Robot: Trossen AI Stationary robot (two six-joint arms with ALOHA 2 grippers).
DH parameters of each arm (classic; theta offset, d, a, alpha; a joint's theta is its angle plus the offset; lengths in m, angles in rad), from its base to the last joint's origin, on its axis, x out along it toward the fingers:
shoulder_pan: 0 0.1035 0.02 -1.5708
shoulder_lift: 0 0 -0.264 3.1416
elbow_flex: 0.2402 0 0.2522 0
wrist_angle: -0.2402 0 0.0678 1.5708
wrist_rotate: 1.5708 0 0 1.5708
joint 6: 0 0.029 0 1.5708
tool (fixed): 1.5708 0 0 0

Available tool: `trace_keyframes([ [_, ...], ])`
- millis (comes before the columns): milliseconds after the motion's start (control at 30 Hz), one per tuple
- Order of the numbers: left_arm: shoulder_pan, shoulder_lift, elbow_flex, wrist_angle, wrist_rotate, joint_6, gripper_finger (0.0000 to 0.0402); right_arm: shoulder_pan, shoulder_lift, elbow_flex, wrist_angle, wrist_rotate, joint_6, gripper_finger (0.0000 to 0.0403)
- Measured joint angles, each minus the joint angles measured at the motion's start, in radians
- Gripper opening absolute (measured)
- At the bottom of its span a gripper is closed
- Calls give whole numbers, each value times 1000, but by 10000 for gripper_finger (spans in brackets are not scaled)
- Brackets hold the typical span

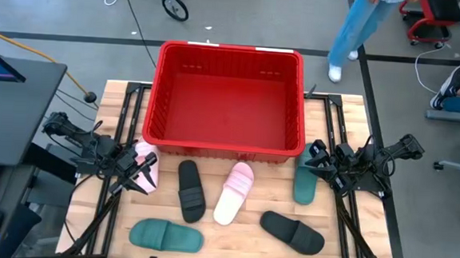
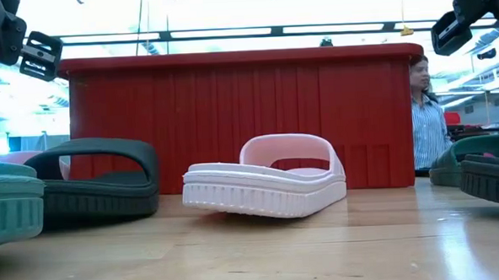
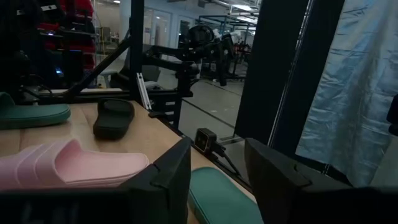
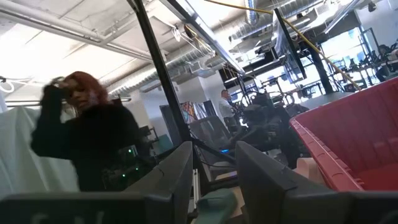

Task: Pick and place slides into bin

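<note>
Hovering my left end effector (image 1: pixel 142 172), fingers apart and empty, over the pink slide (image 1: pixel 145 169) beside the bin (image 1: pixel 227 149), I'd drop straight down and pinch the strap; right end effector (image 1: pixel 321 162), also apart, waits.

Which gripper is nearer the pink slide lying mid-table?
Left, by a little. The left gripper hangs over the other pink slide, to the left of the middle pink slide; the right gripper hovers farther off, above a green slide.

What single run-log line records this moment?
bin: holds no slides | left tool: open over pink slide | right tool: open over green slide
</note>
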Motion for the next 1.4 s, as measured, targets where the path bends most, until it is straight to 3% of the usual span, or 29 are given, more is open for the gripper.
trace_keyframes([
  [200, 1, 0, 0, 15, -25, 15, 150, 0, 0, 0, 0, 0, 0, 129],
  [367, 2, 0, 0, 143, -41, -73, 151, 0, 0, 0, 0, 0, 0, 129],
  [500, 2, 1, 32, 227, -153, -158, 157, 0, 0, 0, 0, 0, 0, 129],
  [633, 2, 4, 155, 242, -283, -122, 156, 0, 0, 0, 0, 0, 0, 129],
  [700, 2, 29, 241, 233, -327, -74, 154, 0, 0, 0, 0, 0, 0, 129],
  [833, 2, 135, 466, 226, -309, 75, 148, 0, 0, 0, 0, 0, 0, 129],
  [933, 2, 283, 656, 150, -295, 271, 147, 0, 0, 0, 0, 0, 0, 129],
  [1033, 2, 458, 890, 0, -368, 374, 150, 0, 0, 0, 0, 0, 0, 129],
  [1200, 2, 769, 1245, -292, -459, 405, 157, 0, 0, 0, 0, 0, -13, 129],
  [1333, 2, 963, 1444, -326, -459, 407, 156, 0, 0, 3, 11, 19, -59, 129],
  [1400, 2, 1037, 1521, -323, -460, 401, 154, 0, 3, 19, 15, 23, 13, 129],
])
